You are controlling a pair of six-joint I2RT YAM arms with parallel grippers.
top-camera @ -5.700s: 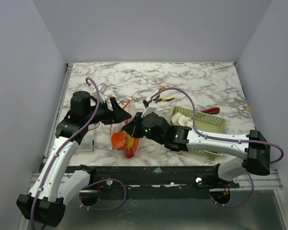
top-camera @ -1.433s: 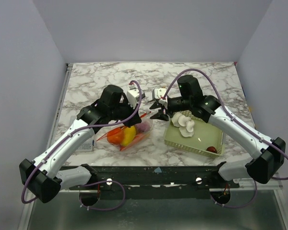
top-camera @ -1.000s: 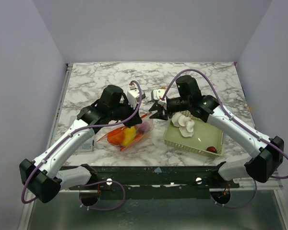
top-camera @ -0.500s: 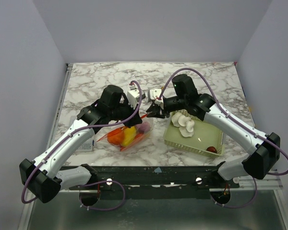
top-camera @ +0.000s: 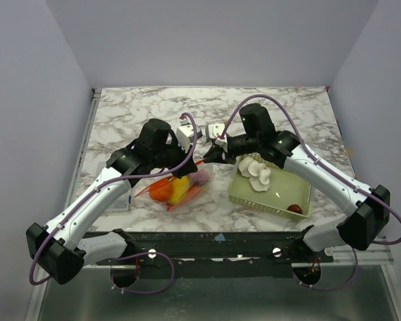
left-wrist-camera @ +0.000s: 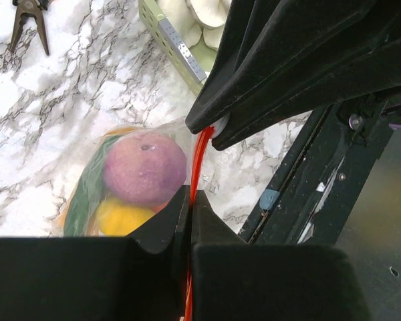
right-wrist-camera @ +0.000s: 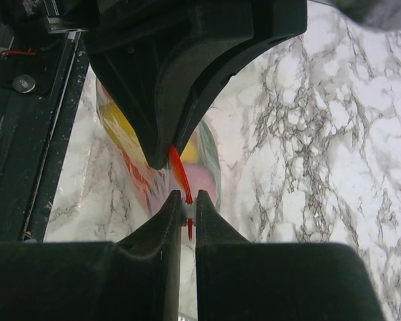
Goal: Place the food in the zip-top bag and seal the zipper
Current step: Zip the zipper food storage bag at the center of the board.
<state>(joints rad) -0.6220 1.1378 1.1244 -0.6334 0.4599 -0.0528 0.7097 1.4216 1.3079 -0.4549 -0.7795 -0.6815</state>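
This is a robotics lab test cell. 2 robot arms, the left arm (top-camera: 93,200) and the right arm (top-camera: 327,177), are bolted to a dark metal rail (top-camera: 214,247) at the near edge of a marble-patterned desk (top-camera: 267,107). Plain lavender walls (top-camera: 214,40) box it in on 3 sides.

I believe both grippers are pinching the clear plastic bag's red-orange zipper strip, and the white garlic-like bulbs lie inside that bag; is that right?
Not quite. The left gripper and right gripper do pinch the red-orange zipper strip, but the white garlic-like bulbs lie in the pale green mesh basket, not the clear plastic bag, as the top view shows.
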